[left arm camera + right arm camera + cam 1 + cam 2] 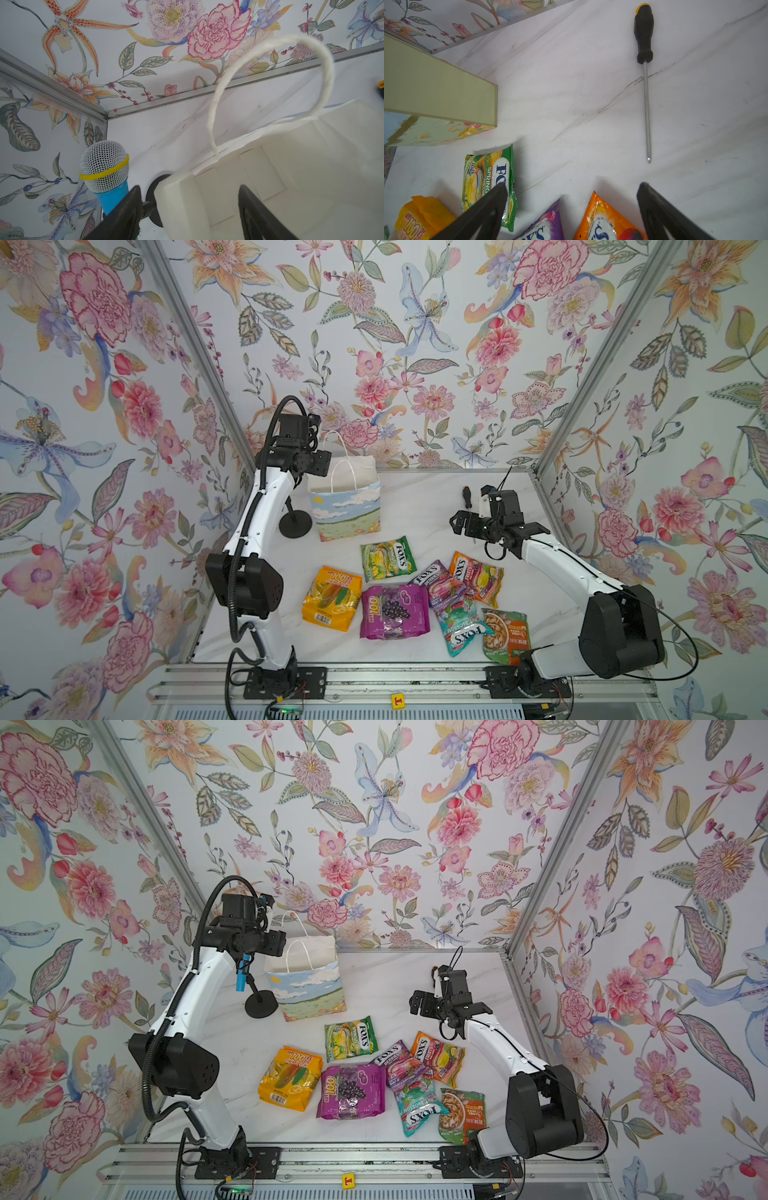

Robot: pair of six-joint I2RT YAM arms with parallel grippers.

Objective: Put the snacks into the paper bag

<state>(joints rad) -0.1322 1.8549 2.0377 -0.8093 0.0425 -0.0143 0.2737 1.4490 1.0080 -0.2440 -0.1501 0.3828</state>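
Status, by my reading: packing not yet begun. All 7 snacks lie flat on the table (419, 506), clustered from its middle toward the near edge. They are the yellow-orange packet (330, 599), magenta packet (392, 612), green packet (387, 558), purple packet (434, 583), orange packet (478, 578), teal packet (461, 626) and green-orange packet (505, 635). The green-orange packet is closest to the near right corner. The purple, orange and teal packets overlap, while the green one lies apart.

The paper bag (349, 510) stands upright toward the far left corner, mouth up, painted front facing the near edge. What the left wrist view shows of its white inside is bare.

The left gripper (189, 188) hangs at the bag's mouth. Its fingers (128, 207) are parted with a top corner of the bag between them, and nothing is clamped. Whether either finger touches the paper I cannot tell. Judged purpose: to steady or spread the mouth for loading. The blue toy microphone (105, 166) stands just beside the bag on the side toward the left edge, close enough to risk a knock.

The right gripper (573, 186) hovers over the far side of the cluster, fingers spread wide and empty. The green, purple and orange packets lie below it, so I judge it placed for a 1st pick. The screwdriver (643, 41) lies toward the far right, well apart from the bag.
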